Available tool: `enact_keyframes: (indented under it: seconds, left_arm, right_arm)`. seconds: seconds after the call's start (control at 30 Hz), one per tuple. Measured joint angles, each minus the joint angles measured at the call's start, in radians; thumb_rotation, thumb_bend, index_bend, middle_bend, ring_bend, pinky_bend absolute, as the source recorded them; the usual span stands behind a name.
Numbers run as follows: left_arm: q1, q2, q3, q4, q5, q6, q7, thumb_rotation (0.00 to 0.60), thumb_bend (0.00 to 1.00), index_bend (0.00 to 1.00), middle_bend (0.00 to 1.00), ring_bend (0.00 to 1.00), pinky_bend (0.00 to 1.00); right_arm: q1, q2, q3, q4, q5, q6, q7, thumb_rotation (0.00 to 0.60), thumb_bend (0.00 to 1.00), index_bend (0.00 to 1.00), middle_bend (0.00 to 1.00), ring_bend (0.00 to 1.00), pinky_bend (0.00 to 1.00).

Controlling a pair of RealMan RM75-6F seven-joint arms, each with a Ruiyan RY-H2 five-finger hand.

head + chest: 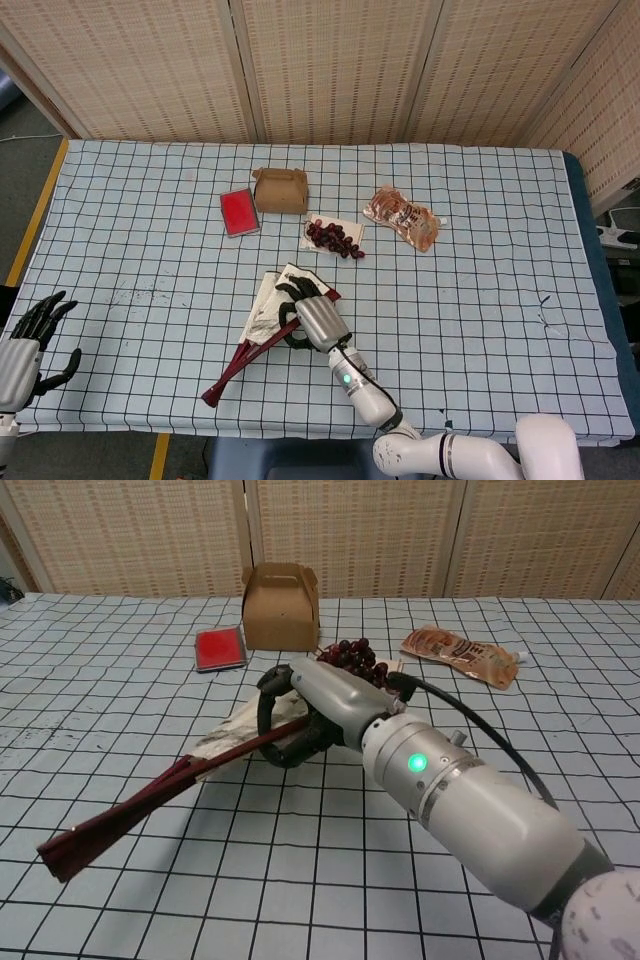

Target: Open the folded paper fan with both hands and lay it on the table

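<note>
The paper fan with dark red wooden ribs (262, 328) (180, 776) sat near the middle of the checked cloth table (480, 260) (520, 730), partly spread. My right hand (310, 315) (325, 705) had its fingers curled around the ribs, gripping them. My left hand (25, 340) hovered at the near left edge, fingers apart, holding nothing. Woven screens (330, 65) stood behind.
</note>
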Motion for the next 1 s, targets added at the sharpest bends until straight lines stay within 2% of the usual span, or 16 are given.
enact_keyframes:
  seconds: [0.07,0.13,0.2,0.4,0.5,0.77,1.0]
  left_arm:
    - [-0.005,-0.008,0.004,0.006,0.0,-0.014,-0.03,0.6,0.46,0.25,0.0,0.0,0.11]
    - [-0.01,-0.016,0.01,0.008,0.002,-0.028,-0.066,0.6,0.45,0.08,0.0,0.0,0.11]
    - [-0.016,-0.027,0.018,0.009,0.009,-0.041,-0.119,0.6,0.45,0.03,0.0,0.0,0.11]
    - [-0.033,-0.06,0.042,0.001,0.041,-0.065,-0.278,0.6,0.44,0.0,0.0,0.0,0.1]
    - [-0.057,-0.105,0.043,-0.013,0.051,-0.089,-0.342,0.6,0.44,0.0,0.0,0.0,0.09]
    - [-0.139,-0.166,0.038,-0.097,0.025,-0.229,-0.412,0.6,0.43,0.0,0.0,0.0,0.09]
    - [-0.175,-0.2,0.014,-0.124,-0.016,-0.267,-0.449,0.6,0.43,0.0,0.0,0.0,0.09]
  right_arm:
    - [0.005,0.01,0.031,-0.037,0.044,-0.008,0.012,0.6,0.55,0.71,0.14,0.0,0.05]
    - [0.015,0.018,0.06,-0.072,0.088,-0.014,0.02,0.6,0.55,0.71,0.14,0.0,0.05]
    - [0.025,0.024,0.074,-0.099,0.119,-0.017,0.022,0.6,0.55,0.71,0.14,0.0,0.05]
    - [0.051,0.035,0.097,-0.144,0.163,-0.014,0.019,0.6,0.55,0.71,0.14,0.0,0.05]
    - [0.067,0.037,0.115,-0.184,0.185,0.0,0.011,0.6,0.55,0.71,0.14,0.0,0.05]
    - [0.102,0.063,0.154,-0.307,0.258,0.077,-0.028,0.6,0.55,0.71,0.14,0.0,0.05]
    - [0.14,0.075,0.177,-0.345,0.31,0.102,-0.018,0.6,0.55,0.72,0.14,0.0,0.05]
